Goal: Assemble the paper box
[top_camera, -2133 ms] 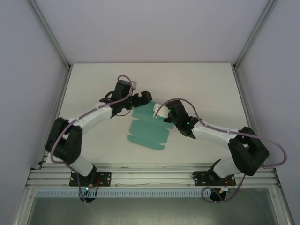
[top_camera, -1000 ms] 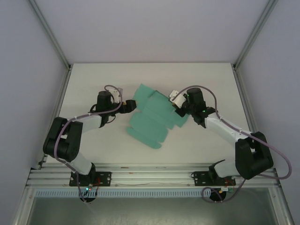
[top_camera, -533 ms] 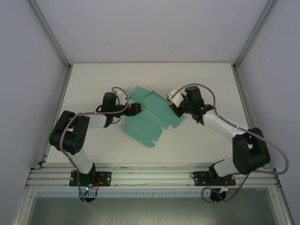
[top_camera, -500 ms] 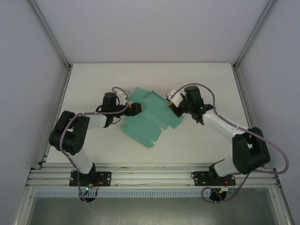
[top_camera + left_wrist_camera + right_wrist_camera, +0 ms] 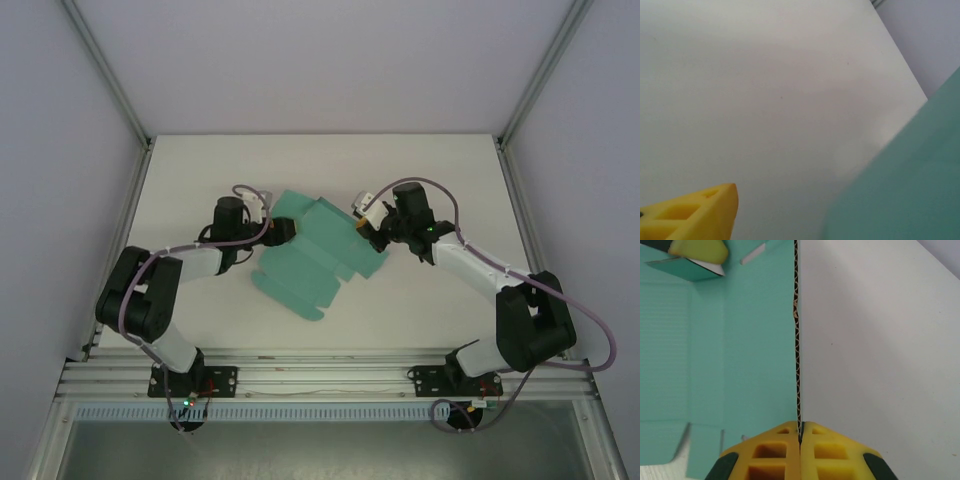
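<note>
The right gripper is clamped on the paper box. In the right wrist view its two yellow fingers meet with the card's corrugated edge pinched in the seam between them. That edge runs straight away from the grip, with teal card on one side and the bare white table on the other. From above, this gripper sits at the sheet's right edge, toward its far end. Behind it the wrist points left, the forearm slopes back to the near right, and the elbow folds over the base at the table's near-right corner. A lilac cable arches over the wrist.

The left gripper is at the sheet's left edge, across from the right one. Its wrist view shows one yellow finger low over the table and a blurred teal stretch of card close beside it. This claw is apart, not yet closed on the card. The left forearm lies low and points right, and the elbow is bent near the table's left side above the base.

The paper box is an unfolded die-cut sheet at the middle of the table, between the two grippers. Its rounded tabs reach toward the near left.
</note>
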